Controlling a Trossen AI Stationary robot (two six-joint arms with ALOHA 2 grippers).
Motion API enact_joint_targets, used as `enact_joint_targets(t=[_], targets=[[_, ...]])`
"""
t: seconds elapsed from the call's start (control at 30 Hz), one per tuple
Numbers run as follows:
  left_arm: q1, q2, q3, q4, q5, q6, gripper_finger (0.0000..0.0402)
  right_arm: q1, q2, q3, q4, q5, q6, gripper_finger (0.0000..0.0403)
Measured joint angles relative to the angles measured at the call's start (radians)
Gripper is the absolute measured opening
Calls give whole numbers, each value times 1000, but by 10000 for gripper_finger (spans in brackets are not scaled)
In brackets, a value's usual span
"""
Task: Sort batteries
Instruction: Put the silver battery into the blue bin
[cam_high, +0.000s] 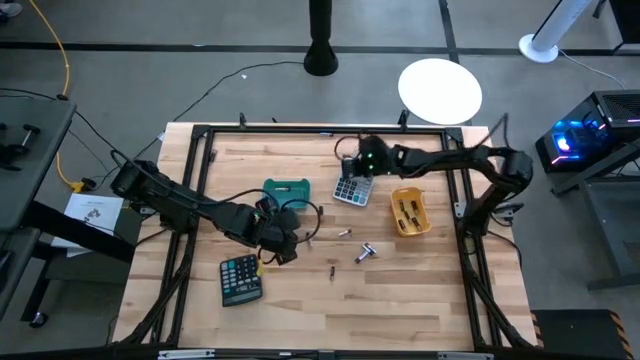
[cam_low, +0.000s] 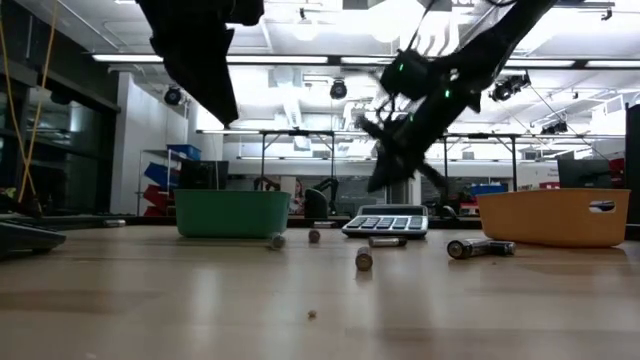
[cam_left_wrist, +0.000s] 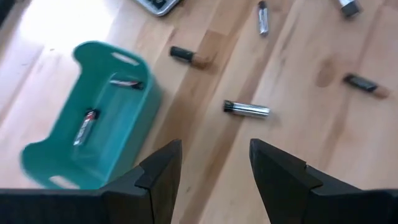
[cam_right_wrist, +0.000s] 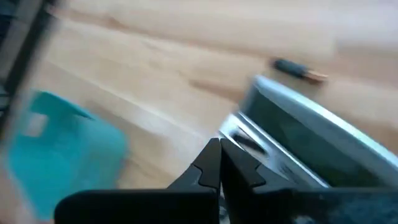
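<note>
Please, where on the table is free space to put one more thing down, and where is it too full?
Free: the wide strip of bare table along the near edge, right of the dark calculator, and the far-left corner behind the teal tray. Crowded: the middle, where loose batteries lie between teal tray, grey calculator and yellow tray.

No legible text, label or number on anything in view.

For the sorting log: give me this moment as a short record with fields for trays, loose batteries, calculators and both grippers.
teal tray: two batteries inside
yellow tray: batteries inside, count unclear
loose batteries: several scattered on the table between the trays
calculators: one by the right gripper, one near the table's front left
left gripper: open, above the table beside the teal tray
right gripper: shut, over the grey calculator
</note>
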Motion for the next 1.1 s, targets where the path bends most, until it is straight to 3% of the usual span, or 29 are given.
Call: enact_joint_targets(t=[0.13, 0.27, 0.33, 0.5, 0.57, 0.9, 1.1], targets=[[3, 0, -4, -21, -38, -2, 184, 5, -111, 0, 5, -9, -67, 0], [3, -1, -76, 100, -58, -123, 184, 36, -230, 0, -45, -25, -113, 0], [11, 0, -133, 161, -19, -264, 184, 59, -285, 0, -91, -27, -112, 0], [55, 1, -233, 199, 200, -737, 184, 118, -379, 2, -196, 3, -104, 0], [63, 1, -242, 200, 259, -847, 184, 141, -394, 2, -237, 33, -91, 0], [76, 41, -254, 288, 280, -957, 184, 186, -385, 2, -303, 57, -68, 0], [75, 134, -254, 313, 336, -1001, 184, 187, -385, 2, -303, 64, -73, 0]])
